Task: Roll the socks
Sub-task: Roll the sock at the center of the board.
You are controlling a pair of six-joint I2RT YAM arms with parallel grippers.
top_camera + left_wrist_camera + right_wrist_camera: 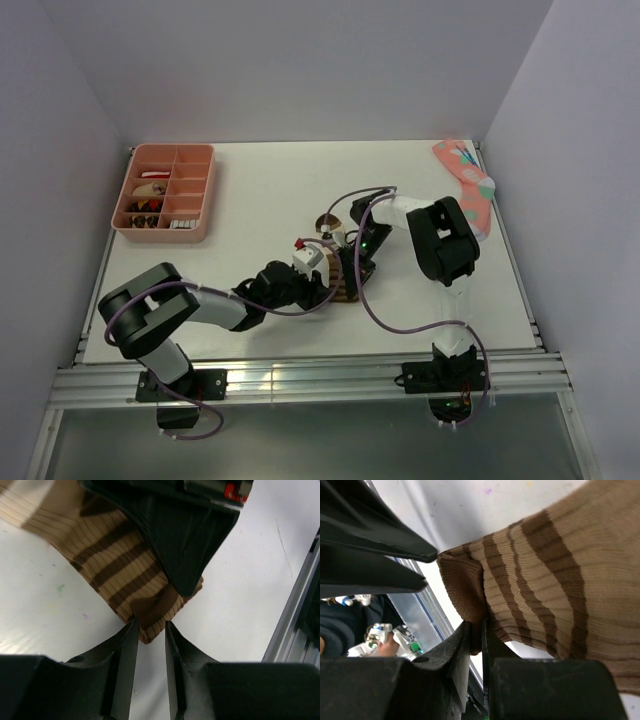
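The brown-and-tan striped sock (346,287) lies mid-table under both grippers. It fills part of the left wrist view (115,565) and the right wrist view (555,575). My right gripper (358,268) is shut on a dark brown edge of this sock (465,595). My left gripper (326,287) faces it from the left. Its jaws stand a narrow gap apart, with the sock's dark corner (152,611) lying between the tips, not clearly pinched. The small white black-striped sock does not show in any view.
A pink sock with coloured dots (468,185) lies at the far right corner. A pink compartment tray (203,190) with small items stands at the far left. The table's metal front rail (300,380) runs on the near side of the grippers.
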